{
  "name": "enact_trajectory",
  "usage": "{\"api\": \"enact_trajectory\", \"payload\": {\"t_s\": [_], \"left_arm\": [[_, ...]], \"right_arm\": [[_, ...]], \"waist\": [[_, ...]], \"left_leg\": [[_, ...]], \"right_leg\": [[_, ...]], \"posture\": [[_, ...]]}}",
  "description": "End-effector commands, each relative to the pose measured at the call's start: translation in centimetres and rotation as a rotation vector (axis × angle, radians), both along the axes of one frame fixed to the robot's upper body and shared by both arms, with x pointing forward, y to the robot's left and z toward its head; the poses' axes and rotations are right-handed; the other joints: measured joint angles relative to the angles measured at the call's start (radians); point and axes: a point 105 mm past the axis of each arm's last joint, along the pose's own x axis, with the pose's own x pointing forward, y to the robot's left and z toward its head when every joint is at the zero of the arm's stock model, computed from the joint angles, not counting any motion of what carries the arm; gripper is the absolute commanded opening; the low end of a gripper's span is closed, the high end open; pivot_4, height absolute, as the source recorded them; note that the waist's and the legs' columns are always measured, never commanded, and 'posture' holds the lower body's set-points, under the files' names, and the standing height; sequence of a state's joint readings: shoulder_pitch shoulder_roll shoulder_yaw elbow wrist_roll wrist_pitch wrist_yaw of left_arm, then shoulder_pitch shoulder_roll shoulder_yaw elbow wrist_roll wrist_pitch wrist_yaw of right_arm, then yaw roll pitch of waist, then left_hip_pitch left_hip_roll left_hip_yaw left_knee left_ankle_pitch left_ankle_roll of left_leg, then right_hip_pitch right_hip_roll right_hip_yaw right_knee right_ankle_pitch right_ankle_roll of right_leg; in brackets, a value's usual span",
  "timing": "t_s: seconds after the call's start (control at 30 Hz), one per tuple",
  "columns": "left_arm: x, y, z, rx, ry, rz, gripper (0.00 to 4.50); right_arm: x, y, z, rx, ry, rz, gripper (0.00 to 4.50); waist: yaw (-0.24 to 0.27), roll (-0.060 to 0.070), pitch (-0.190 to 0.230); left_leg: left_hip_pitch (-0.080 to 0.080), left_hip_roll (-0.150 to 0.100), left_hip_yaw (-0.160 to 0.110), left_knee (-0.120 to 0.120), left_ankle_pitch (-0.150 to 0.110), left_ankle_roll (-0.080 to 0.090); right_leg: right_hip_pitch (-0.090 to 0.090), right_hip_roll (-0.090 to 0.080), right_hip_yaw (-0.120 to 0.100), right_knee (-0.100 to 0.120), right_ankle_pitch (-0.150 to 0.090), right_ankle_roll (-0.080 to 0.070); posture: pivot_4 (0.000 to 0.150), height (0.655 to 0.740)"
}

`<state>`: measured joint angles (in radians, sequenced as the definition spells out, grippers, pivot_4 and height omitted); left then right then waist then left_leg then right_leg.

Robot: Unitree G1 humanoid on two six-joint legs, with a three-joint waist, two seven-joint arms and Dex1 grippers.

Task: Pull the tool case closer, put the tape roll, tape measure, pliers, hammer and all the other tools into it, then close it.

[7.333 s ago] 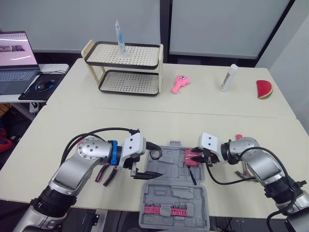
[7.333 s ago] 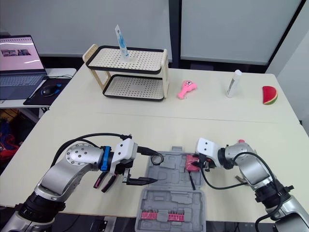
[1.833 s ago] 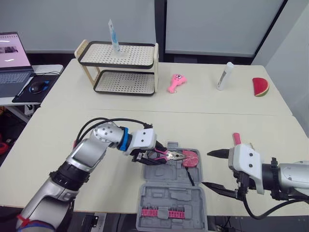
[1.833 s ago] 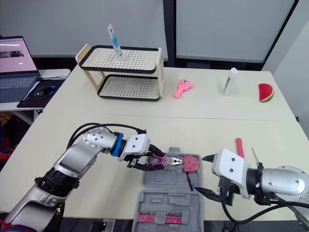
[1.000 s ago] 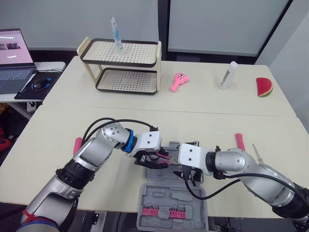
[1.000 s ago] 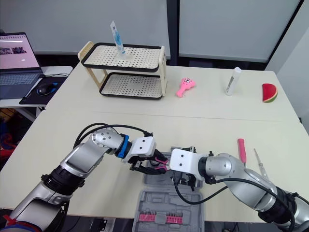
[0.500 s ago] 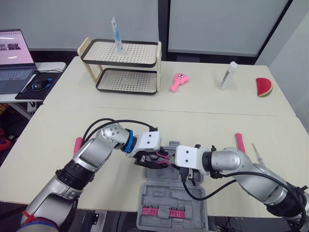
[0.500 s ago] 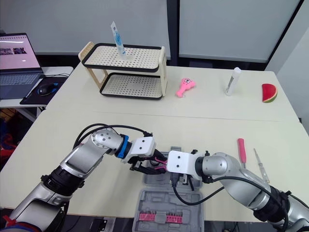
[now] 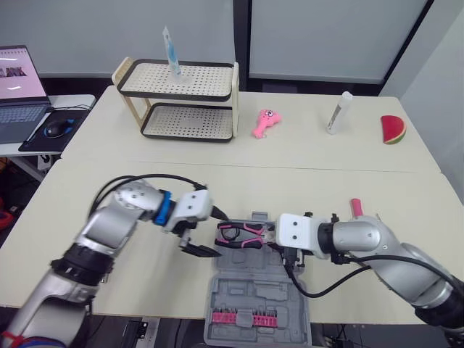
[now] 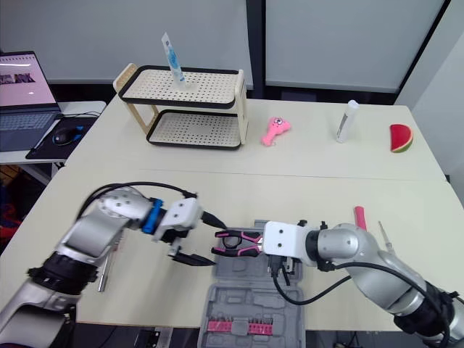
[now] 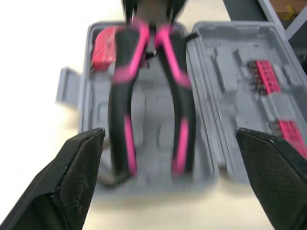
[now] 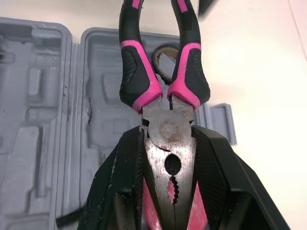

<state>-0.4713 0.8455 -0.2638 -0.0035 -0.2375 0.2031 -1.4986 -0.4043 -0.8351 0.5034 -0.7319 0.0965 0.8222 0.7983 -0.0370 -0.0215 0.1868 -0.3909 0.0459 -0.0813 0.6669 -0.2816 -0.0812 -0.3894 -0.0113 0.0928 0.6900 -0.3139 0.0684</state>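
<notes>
The grey tool case (image 9: 250, 255) lies open near the table's front edge, its lid (image 9: 259, 310) holding pink bits. My right gripper (image 9: 276, 235) is shut on the metal head of the pink-and-black pliers (image 9: 242, 233), holding them level over the case's base; the right wrist view shows the head clamped between the fingers (image 12: 123, 187). My left gripper (image 9: 209, 233) hangs open just left of the pliers' handles, apart from them. A red tape measure (image 11: 104, 44) and a tape roll (image 12: 165, 58) rest inside the case. A pink screwdriver (image 9: 357, 207) lies on the table to the right.
At the back of the table stand a two-tier perforated rack (image 9: 178, 101), a pink toy (image 9: 264, 123), a white bottle (image 9: 335, 114) and a watermelon slice (image 9: 393, 129). A laptop (image 9: 20, 83) sits on a side table at the far left.
My left gripper has let go of the pliers, opened and drawn back to the left. My right gripper now holds the pliers by the head.
</notes>
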Motion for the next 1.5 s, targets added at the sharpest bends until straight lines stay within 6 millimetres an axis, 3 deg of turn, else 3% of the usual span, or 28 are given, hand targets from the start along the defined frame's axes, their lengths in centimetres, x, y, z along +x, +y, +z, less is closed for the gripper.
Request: {"api": "enact_trajectory", "payload": {"t_s": [0.03,0.2,0.47,0.97,1.5], "left_arm": [[-1.2,2.5,0.3,-0.002,-0.026,-0.019,4.5],[-2.9,3.8,-0.3,-0.022,-0.025,-0.021,4.5],[-3.5,2.6,0.1,-0.065,-0.082,-0.024,4.5],[-4.0,2.3,0.0,-0.056,-0.08,-0.011,4.5],[-3.7,2.0,-0.2,-0.062,-0.097,-0.006,4.5]], "right_arm": [[-0.8,-0.3,2.0,-0.002,-0.038,0.048,1.23],[-1.4,-0.8,1.6,-0.052,0.001,0.072,1.23],[-1.0,0.2,-0.8,-0.088,0.038,0.067,1.23],[0.6,1.0,-3.3,-0.12,0.063,0.071,1.23],[0.0,1.3,-4.9,-0.141,0.132,0.084,1.23]], "waist": [[0.0,0.0,0.0],[0.006,0.001,0.0],[0.005,0.001,0.0],[0.004,0.001,0.0],[0.004,0.001,0.0]], "left_leg": [[0.0,0.0,0.0,0.0,0.0,0.0],[0.0,0.001,0.0,-0.001,0.0,0.0],[0.0,0.001,0.0,-0.001,0.0,0.0],[0.0,0.001,0.0,-0.001,0.0,0.0],[0.001,0.001,0.0,-0.001,0.0,0.0]], "right_leg": [[0.0,0.0,0.0,0.0,0.0,0.0],[0.0,0.0,0.0,0.0,0.0,-0.001],[0.0,0.0,-0.001,0.001,0.0,-0.001],[0.0,0.0,-0.001,0.0,0.0,-0.001],[0.0,0.0,-0.001,0.0,0.0,-0.001]], "posture": [[0.15,0.735],[0.15,0.735],[0.15,0.735],[0.15,0.735],[0.15,0.735]]}}
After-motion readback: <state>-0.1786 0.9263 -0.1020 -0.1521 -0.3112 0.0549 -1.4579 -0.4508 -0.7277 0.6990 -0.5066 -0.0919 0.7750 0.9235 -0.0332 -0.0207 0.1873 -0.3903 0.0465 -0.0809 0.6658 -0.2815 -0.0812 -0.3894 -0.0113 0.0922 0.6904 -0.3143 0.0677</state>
